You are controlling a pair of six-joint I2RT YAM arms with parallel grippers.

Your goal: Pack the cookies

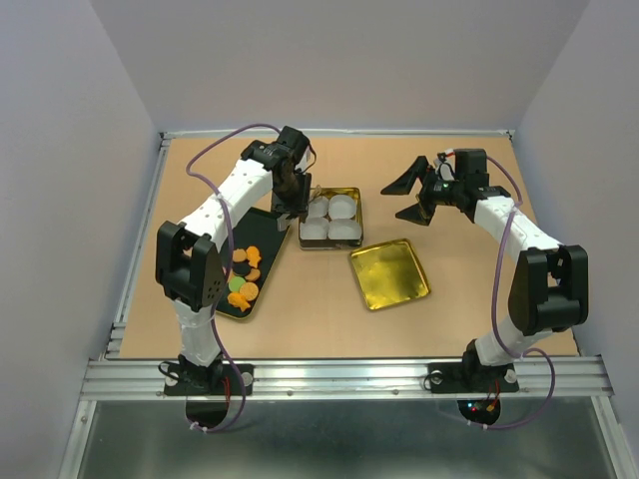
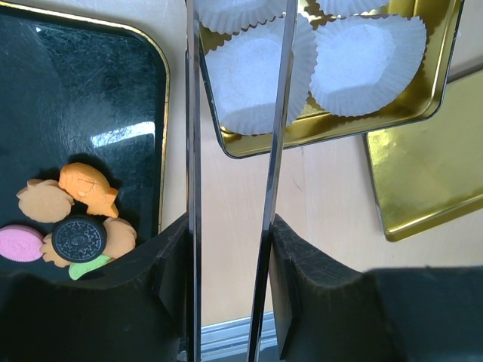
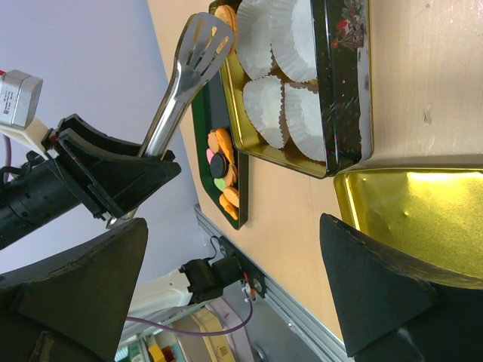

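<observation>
The left pincer (image 2: 230,260) is clamped on a pair of metal tongs (image 2: 193,136). Their two long blades are gripped low down between the black fingers, presumably so that small flat pieces can be lifted more delicately than by the pincer itself. The blades are carried out over a white paper cup (image 2: 241,75) in the gold tin (image 2: 339,130), which suggests that a delivery into the tin is the step in hand. The right pincer (image 1: 409,198) is held apart and empty above the surface (image 1: 449,309), to the right of the tin, seemingly parked out of the way. The cookies (image 2: 87,188) are clustered on the black tray (image 2: 90,90) just left of the tin: orange ones, a pink one, a green one and a dark embossed one can be made out. The gold lid (image 1: 389,272) is laid flat in front of the tin, near its right corner. The tong tips are cut off at the top of the left wrist view. An orange shape (image 3: 223,13) beside the slotted tong head in the right wrist view cannot be settled as gripped or lying in a cup. Part of the tray is hidden by the left arm in the top view.
</observation>
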